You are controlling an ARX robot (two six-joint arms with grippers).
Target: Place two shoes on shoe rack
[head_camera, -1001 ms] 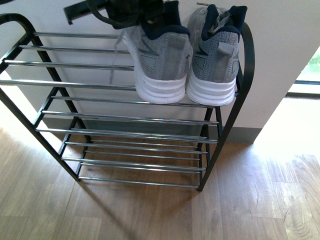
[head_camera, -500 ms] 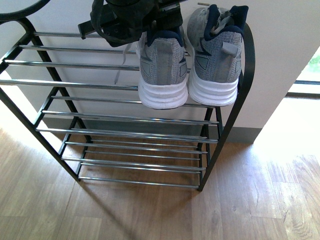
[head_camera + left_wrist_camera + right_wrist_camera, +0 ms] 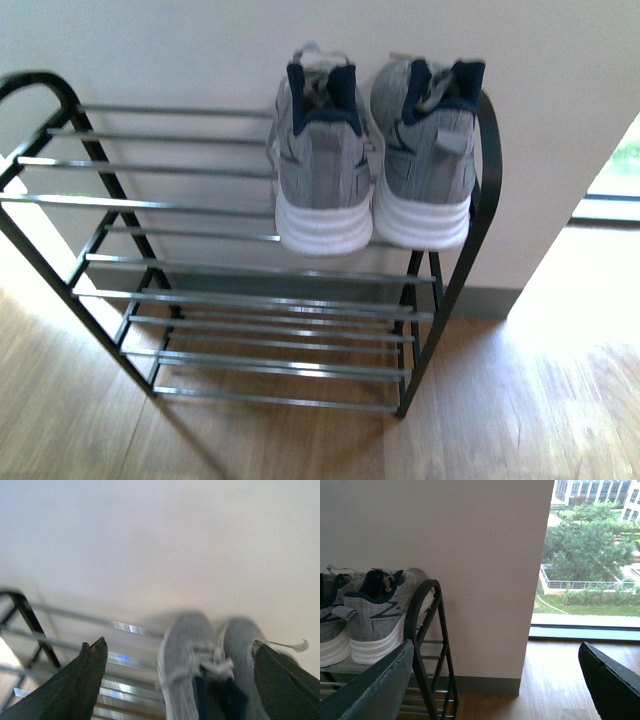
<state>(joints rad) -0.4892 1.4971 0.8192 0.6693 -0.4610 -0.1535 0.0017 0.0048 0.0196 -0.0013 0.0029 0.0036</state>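
One plain pale wall (image 3: 150, 50) fills the background, with a wood-look floor (image 3: 550, 400) below it and, in the right wrist view, a tall window (image 3: 590, 555) onto trees and buildings. Against the wall stands the shoe rack (image 3: 487, 200), a low black metal frame with arched ends and four tiers of thin chrome rods. On its top tier, at the end nearest the window, sit two grey knit sneakers with white soles and navy lining. They are side by side, heels toward the front camera and toes toward the wall. The outer sneaker (image 3: 425, 165) sits just beside the arched end, and the inner sneaker (image 3: 318, 180) is close against it or touching it. Both soles rest flat on the rods, though the heels overhang the front rod a little. The task looks complete, since both shoes are on the rack and neither is held; at most the arms need to pull clear. The left gripper (image 3: 178, 645) shows in its blurred wrist view above the pair, its dark jaws spread wide with nothing between them. The right gripper (image 3: 495, 647) hangs beside the rack's arched end, its jaws also wide apart and empty. No brand name or writing can be read; the outer sneaker shows only a dark zigzag side mark (image 3: 382, 612).
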